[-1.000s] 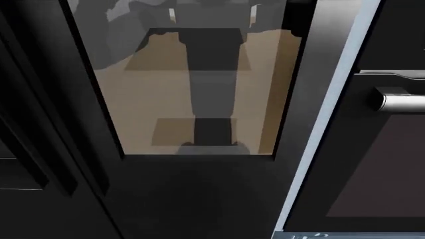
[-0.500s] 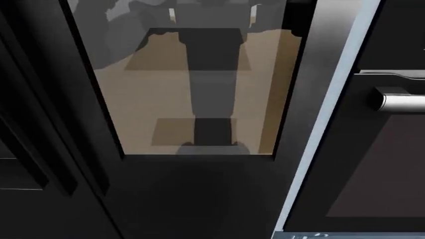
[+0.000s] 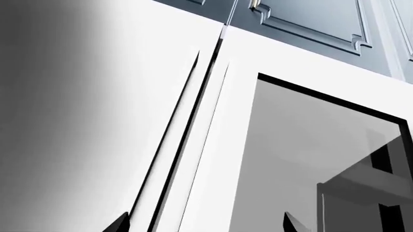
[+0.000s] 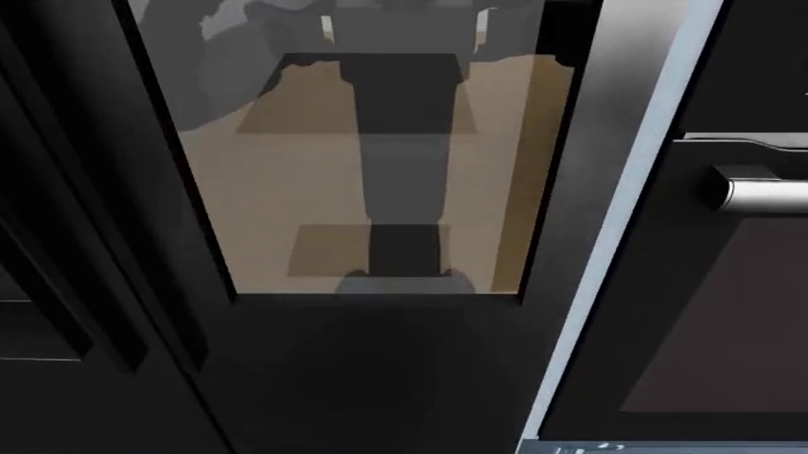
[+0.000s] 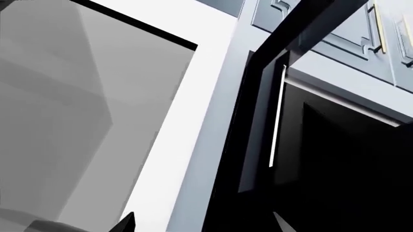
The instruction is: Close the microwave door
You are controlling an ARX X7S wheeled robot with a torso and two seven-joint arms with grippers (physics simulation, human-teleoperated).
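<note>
Fridge door fills the head cam, robot's parked close. Both grippers' fingertips [image 5: 125, 222] spread wide, holding nothing afaict.

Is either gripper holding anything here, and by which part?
Nothing is held. The left fingertips and right fingertips stand apart with nothing between them, near the fridge door.
</note>
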